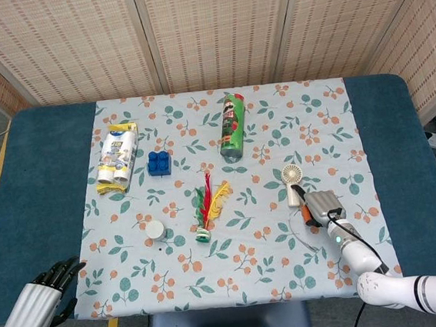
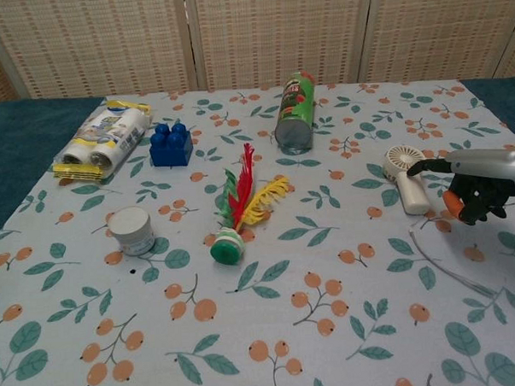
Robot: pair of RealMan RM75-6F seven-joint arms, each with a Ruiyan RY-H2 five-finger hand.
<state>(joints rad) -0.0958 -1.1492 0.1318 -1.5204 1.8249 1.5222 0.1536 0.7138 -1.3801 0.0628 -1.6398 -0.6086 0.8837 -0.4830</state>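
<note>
Your right hand (image 1: pixel 320 205) hangs just beside the handheld fan (image 1: pixel 292 183), toward the right edge of the table (image 1: pixel 43 188). One dark finger (image 2: pixel 423 164) stretches out to the fan (image 2: pixel 406 179) and appears to touch its handle; the other fingers are curled in under the palm, and nothing is gripped. An orange patch shows on the underside of the hand (image 2: pixel 475 188) in the chest view.

The fan is white, lying flat on the flowered cloth (image 1: pixel 245 284) with its round head toward the far edge and its handle toward you. A thin white cord (image 2: pixel 444 266) lies on the cloth just nearer the front edge than the fan.

Toward the middle of the table lies a shuttlecock (image 1: pixel 206 209) with red, green and yellow feathers, its green base pointing at the front edge. To its left, near the cloth's left border, stands a small white tub (image 1: pixel 156 230). Further back a green crisp tube (image 1: pixel 230 124) lies on its side, a blue building block (image 1: pixel 156 163) sits left of it, and a pack of white rolls (image 1: pixel 118 157) in yellow-trimmed wrapping lies beside the block.

Your left hand (image 1: pixel 42 302) rests well apart from all of these, at the front left corner of the table, dark fingers spread and holding nothing.
</note>
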